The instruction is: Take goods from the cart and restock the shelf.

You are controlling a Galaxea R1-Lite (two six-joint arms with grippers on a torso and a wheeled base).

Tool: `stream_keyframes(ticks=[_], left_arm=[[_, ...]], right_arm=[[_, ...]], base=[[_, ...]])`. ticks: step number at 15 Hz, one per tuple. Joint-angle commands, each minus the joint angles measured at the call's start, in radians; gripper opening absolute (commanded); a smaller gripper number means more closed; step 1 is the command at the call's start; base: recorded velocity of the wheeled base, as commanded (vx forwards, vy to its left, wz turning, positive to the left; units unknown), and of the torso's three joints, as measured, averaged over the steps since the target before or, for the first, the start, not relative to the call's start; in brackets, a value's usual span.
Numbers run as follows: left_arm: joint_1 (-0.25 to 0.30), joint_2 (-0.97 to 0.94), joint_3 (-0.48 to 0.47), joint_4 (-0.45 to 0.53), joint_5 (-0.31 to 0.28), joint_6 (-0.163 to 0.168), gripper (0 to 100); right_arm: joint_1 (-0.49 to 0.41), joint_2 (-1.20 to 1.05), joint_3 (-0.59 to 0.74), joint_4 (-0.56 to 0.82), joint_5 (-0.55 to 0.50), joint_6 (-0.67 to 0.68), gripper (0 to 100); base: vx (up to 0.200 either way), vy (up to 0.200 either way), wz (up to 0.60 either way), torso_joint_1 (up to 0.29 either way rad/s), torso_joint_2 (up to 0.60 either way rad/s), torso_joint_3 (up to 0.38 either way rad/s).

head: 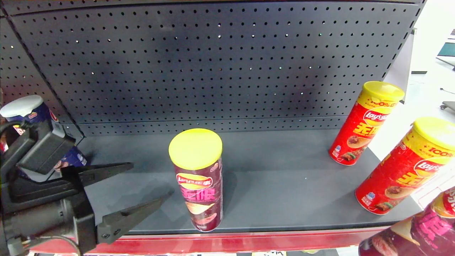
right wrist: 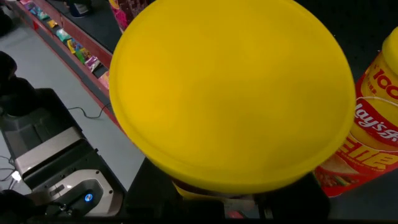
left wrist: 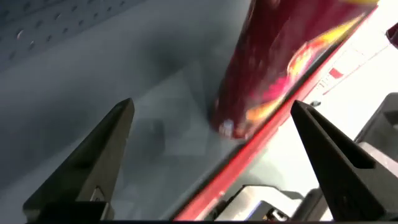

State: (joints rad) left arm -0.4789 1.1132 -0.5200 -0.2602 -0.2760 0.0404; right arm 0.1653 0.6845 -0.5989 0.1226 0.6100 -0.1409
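Observation:
A maroon chip can (head: 197, 179) with a yellow lid stands upright near the front edge of the dark grey shelf (head: 284, 177). My left gripper (head: 152, 179) hangs open just left of it, fingertips short of the can and nothing between them. The left wrist view has the same can (left wrist: 280, 62) beyond the open gripper (left wrist: 212, 104). A second maroon can (head: 419, 227) is tilted in the air at the lower right, below the shelf front. Its yellow lid (right wrist: 230, 93) sits close in front of the right wrist camera, and my right gripper is shut on this can, hidden behind the lid.
Two red cans with yellow lids (head: 366, 122) (head: 405, 167) stand at the shelf's right end. A blue can with a white lid (head: 26, 112) is at the far left behind my left arm. A pegboard wall (head: 213, 64) backs the shelf; a red strip (head: 249, 241) runs along its front.

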Motion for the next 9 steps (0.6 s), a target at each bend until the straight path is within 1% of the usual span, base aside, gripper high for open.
stream_keyframes(ticks=[1,2,4,5,6,8,9], left_arm=[[0.011,-0.061,0.003,-0.001,0.004,-0.004,100],[0.011,-0.062,0.003,-0.001,0.004,-0.004,100],[0.016,-0.099,0.037,0.003,0.018,-0.002,100],[0.037,-0.133,0.081,0.003,0.021,0.007,100],[0.052,-0.173,0.113,0.003,0.032,0.026,100],[0.071,-0.217,0.12,0.004,0.06,0.029,100],[0.092,-0.239,0.121,0.006,0.063,0.032,100]], right_arm=[[0.002,0.01,0.007,0.0,0.001,0.0,0],[0.002,0.01,0.007,0.0,0.001,0.0,0],[0.0,0.01,0.007,0.0,-0.001,0.0,0],[0.0,0.01,0.007,0.0,-0.001,0.0,0],[0.002,0.009,0.007,0.0,0.001,0.0,0],[0.0,0.009,0.01,0.0,-0.001,0.0,0],[0.0,0.009,0.011,0.0,-0.001,0.0,0]], base=[[0.0,0.0,0.0,0.0,0.0,0.0],[0.0,0.0,0.0,0.0,0.0,0.0],[0.0,0.0,0.0,0.0,0.0,0.0],[0.0,0.0,0.0,0.0,0.0,0.0],[0.0,0.0,0.0,0.0,0.0,0.0],[0.0,0.0,0.0,0.0,0.0,0.0],[0.0,0.0,0.0,0.0,0.0,0.0]])
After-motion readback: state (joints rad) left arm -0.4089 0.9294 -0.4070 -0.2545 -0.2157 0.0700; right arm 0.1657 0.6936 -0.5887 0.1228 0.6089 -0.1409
